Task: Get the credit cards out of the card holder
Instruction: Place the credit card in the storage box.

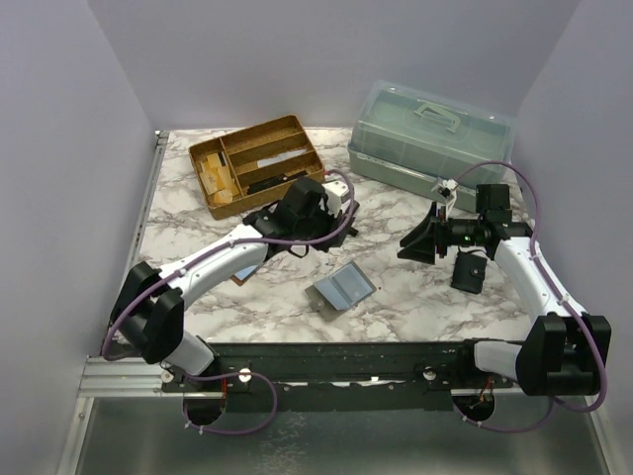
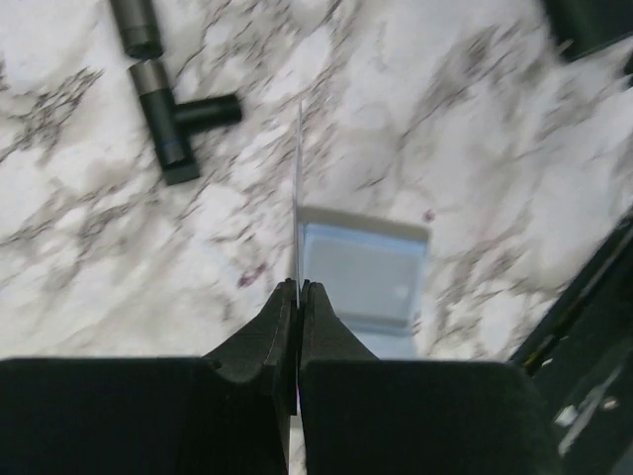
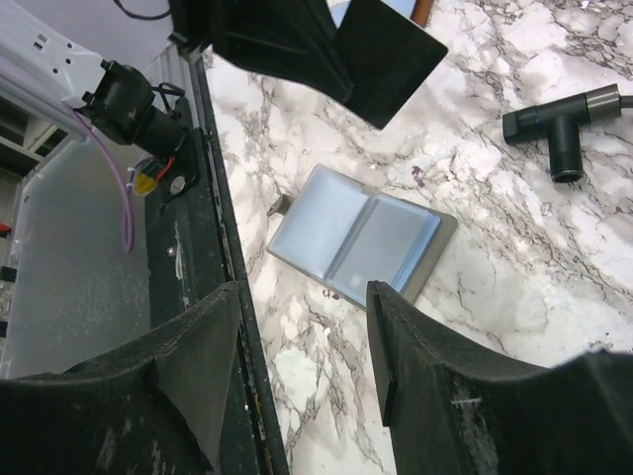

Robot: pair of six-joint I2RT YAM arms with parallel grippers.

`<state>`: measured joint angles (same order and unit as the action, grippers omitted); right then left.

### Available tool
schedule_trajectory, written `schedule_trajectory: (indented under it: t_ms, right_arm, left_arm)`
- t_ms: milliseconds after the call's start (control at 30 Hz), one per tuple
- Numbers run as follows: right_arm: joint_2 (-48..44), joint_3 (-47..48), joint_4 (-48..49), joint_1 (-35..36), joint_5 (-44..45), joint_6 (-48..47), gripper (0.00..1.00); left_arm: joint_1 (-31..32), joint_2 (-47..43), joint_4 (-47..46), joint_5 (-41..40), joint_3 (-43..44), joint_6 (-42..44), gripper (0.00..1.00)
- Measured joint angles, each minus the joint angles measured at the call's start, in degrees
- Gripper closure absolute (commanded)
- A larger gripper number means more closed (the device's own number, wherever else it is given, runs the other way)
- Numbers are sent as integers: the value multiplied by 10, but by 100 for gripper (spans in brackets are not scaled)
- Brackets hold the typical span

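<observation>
The left jaws pinch one credit card (image 2: 299,188) (thin, seen edge-on); the open card holder (image 1: 340,288) lies by the tabletop's (image 1: 415,307) near edge; the right jaws stand spread.

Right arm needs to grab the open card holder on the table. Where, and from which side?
Likely the grey rim of the card holder, not its blue faces. It lies open and flat, so come straight down, fingers straddling one leaf across its outer edges; the rim shows some thickness to squeeze. The right gripper hangs open above it; the left gripper is shut on a credit card.
</observation>
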<state>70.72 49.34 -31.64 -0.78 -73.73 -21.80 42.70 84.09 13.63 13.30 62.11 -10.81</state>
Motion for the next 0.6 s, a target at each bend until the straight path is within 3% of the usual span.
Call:
schedule_trajectory:
  t_ms: [233,600]
  right_arm:
    - [-7,-1,4,0,6,4,40]
    - [-11,-4,5,0,8,4,40]
  left_arm:
    - [-44,95,188,-96,115,195,100]
    - [-130,184,271,-216,233,368,100]
